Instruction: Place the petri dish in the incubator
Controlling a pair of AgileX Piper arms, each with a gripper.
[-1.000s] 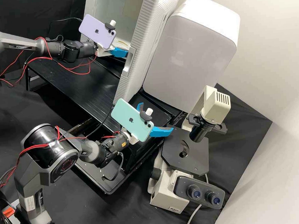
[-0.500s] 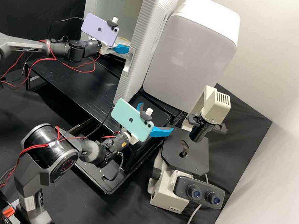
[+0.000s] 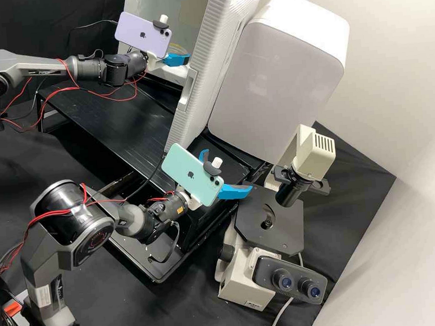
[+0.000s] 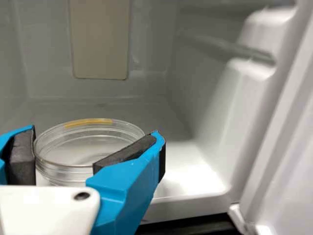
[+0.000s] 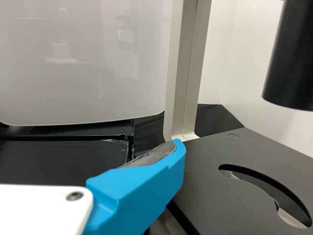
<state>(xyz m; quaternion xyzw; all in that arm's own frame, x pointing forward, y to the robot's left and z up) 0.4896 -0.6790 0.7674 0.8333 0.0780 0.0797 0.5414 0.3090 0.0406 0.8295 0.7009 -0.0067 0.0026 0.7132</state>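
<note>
Left wrist view: clear petri dish, yellow strip at rim, clamped in left end effector, inside incubator

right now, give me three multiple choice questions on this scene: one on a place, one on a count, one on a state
1. Where is the petri dish? A held by the left gripper inside the incubator; B on the black bench; C on the black cloth.
2. How many eyepieces has the microscope? A one; B two; C four.
3. The incubator door is: A shut; B taken off; C open.
1 A, the left wrist view shows its blue fingers flanking the dish over the white floor. 2 B, two lenses sit side by side. 3 C, the door stands swung aside.
</note>
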